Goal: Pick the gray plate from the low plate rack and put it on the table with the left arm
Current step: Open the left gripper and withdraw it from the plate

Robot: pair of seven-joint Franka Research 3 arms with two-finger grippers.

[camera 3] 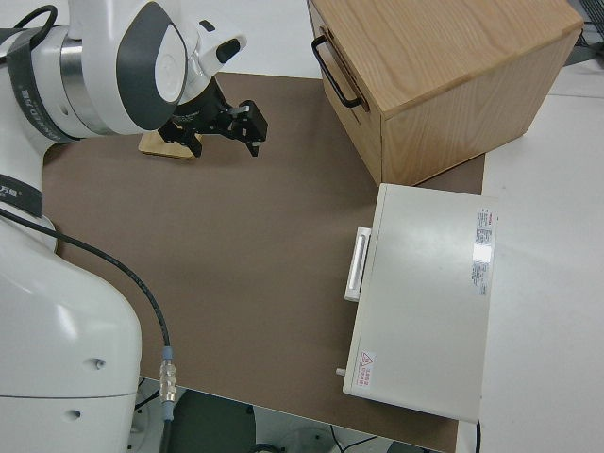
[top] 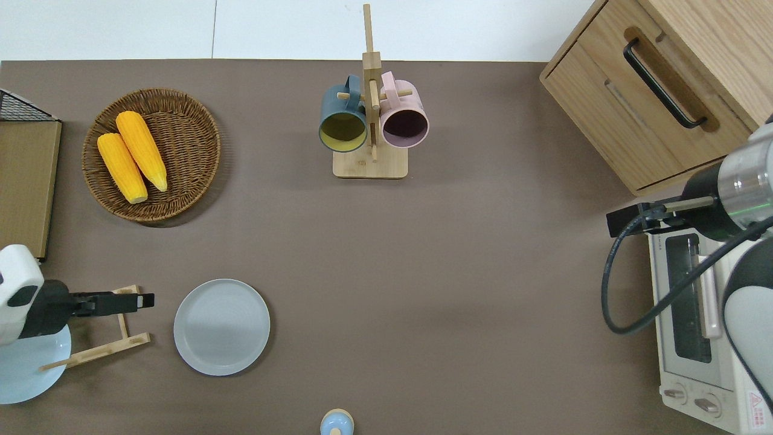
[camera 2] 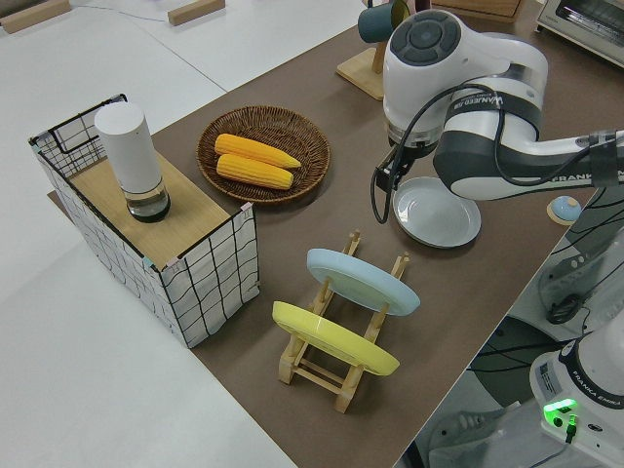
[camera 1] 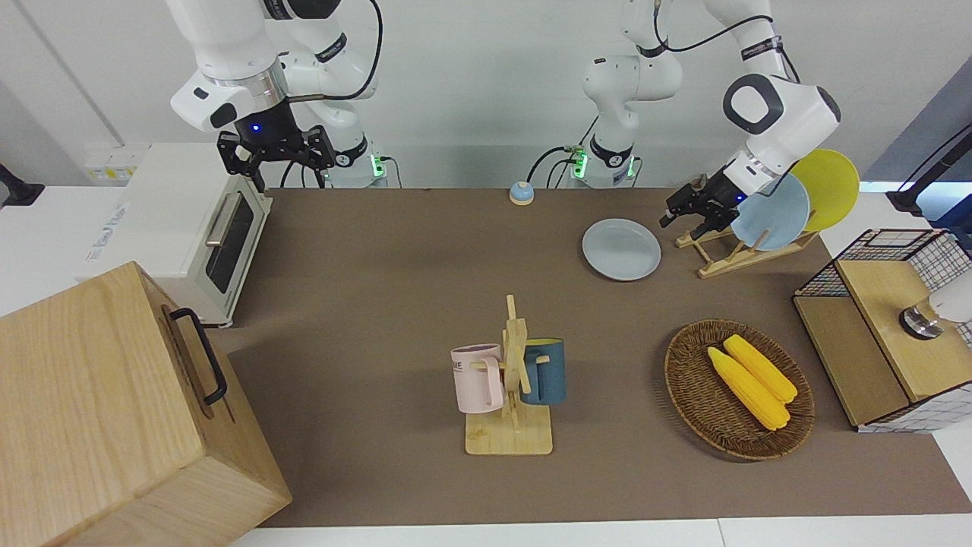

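Now the gray plate [top: 221,327] lies flat on the table [top: 459,290], free of any gripper, just beside the low plate rack [top: 115,329] and toward the middle of the table from it. Going across the overhead view from its left edge, the first thing is the left gripper [top: 145,299], which hangs over the end of the rack that faces the plate; it holds nothing, and its fingers are wide apart. Under the arm, the rack carries a light blue plate [top: 27,368], and in the front view a yellow plate [camera 1: 829,186] leans in the slot after it. A woven basket [top: 193,145] with two corn cobs [top: 133,156] sits farther from the robots than the rack, and well apart from it. Next comes the gray plate itself, with bare table all around it. A small blue bell [top: 336,423] stands nearer to the robots than the plate. In the middle of the table, farther from the robots, a wooden mug stand [top: 370,164] holds a dark blue mug [top: 343,118] and a pink mug [top: 403,116]. At the right arm's end stand a wooden drawer box [top: 658,84] and a white toaster oven [top: 694,338]. The right gripper [camera 1: 277,156] is parked, with its fingers spread apart and nothing between them.
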